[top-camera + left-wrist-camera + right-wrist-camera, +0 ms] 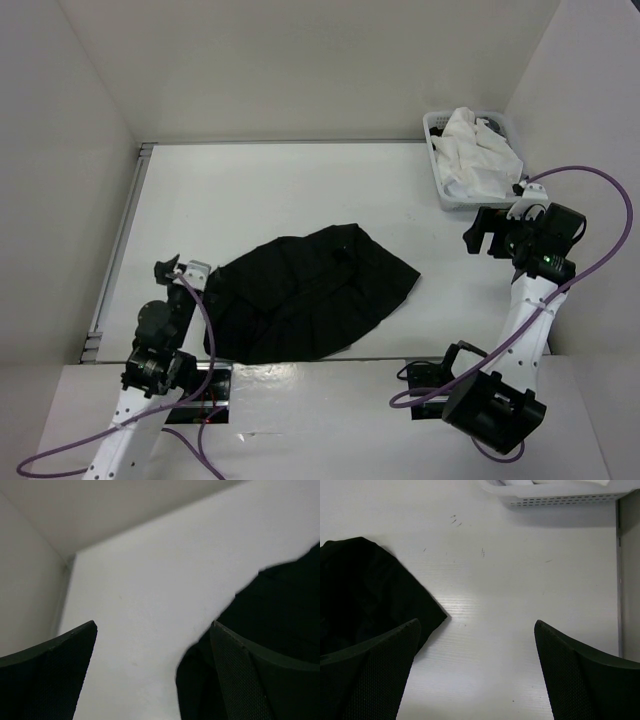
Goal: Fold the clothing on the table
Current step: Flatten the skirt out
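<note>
the black pleated skirt (310, 295) lies crumpled in a loose heap on the near middle of the white table (250, 190). its near side is close to the table's front edge, and one corner points off to the right. my left gripper (180, 268) sits just beside the skirt's left edge, jaws spread wide with nothing between them. in the left wrist view the skirt (270, 605) shows dark behind one of my fingers (260, 680) (whether that finger brushes the fabric i cannot tell).

my right gripper (482, 235) hovers well to the right of the skirt, also spread wide and holding nothing, with bare table under the gap (477, 625). in the far right corner, a small white plastic basket (434, 160) holds a rumpled white cloth (480, 150). a thin metal rail (118, 250) runs along the table's left edge, white walls (300, 60) close it in, and purple cables (580, 168) loop from both arms.
</note>
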Tool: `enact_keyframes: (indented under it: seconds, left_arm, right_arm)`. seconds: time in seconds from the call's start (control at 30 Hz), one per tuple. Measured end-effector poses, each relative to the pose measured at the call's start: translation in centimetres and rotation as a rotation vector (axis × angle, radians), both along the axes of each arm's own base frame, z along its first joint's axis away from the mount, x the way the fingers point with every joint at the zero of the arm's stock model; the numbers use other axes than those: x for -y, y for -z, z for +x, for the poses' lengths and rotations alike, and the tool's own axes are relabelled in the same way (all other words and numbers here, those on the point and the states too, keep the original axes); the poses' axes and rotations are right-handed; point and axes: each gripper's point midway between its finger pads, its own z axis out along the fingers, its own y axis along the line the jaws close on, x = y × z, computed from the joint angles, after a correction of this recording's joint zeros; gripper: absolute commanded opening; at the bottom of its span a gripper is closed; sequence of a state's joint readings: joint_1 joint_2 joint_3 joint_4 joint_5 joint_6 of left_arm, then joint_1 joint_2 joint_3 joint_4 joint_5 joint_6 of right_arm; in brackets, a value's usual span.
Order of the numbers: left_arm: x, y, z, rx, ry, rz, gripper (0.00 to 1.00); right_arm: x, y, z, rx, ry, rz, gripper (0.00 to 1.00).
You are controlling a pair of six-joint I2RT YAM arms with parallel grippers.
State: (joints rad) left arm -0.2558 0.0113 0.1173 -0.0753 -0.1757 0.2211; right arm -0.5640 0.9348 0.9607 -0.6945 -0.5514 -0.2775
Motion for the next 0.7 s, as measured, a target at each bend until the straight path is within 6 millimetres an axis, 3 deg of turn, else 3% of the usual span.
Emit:
enact_keyframes:
  seconds: [0.2,0.27,0.33,0.43,0.6,0.7]
  left_arm:
    - [0.3,-16.0,-2.7,0.268,0.065,0.017,1.0]
    - [-0.1,-20.6,-2.1,0.247,0.033,-0.024,1.0]
    - [-0.2,-23.3,-0.1,0.164,-0.008,-0.038,1.0]
    - [0.4,-23.5,3.2,0.022,-0.028,-0.027,1.0]
    - [0.4,-15.7,4.0,-0.281,-0.029,0.012,1.0]
    - [-0.4,-12.6,5.0,-0.46,-0.062,0.039,1.0]
  right_arm:
    - [0.0,-0.1,0.0,0.004,0.002,-0.001,0.98]
    - [0.2,-0.1,-0.1,0.004,0.007,0.0,0.98]
    - [0.2,-0.1,-0.1,0.003,0.009,0.001,0.98]
    - [0.2,0.0,-0.1,0.001,0.011,0.004,0.98]
    - [0.2,-0.1,-0.1,0.003,0.013,0.005,0.98]
    - [0.2,-0.1,-0.1,0.002,0.015,0.009,0.98]
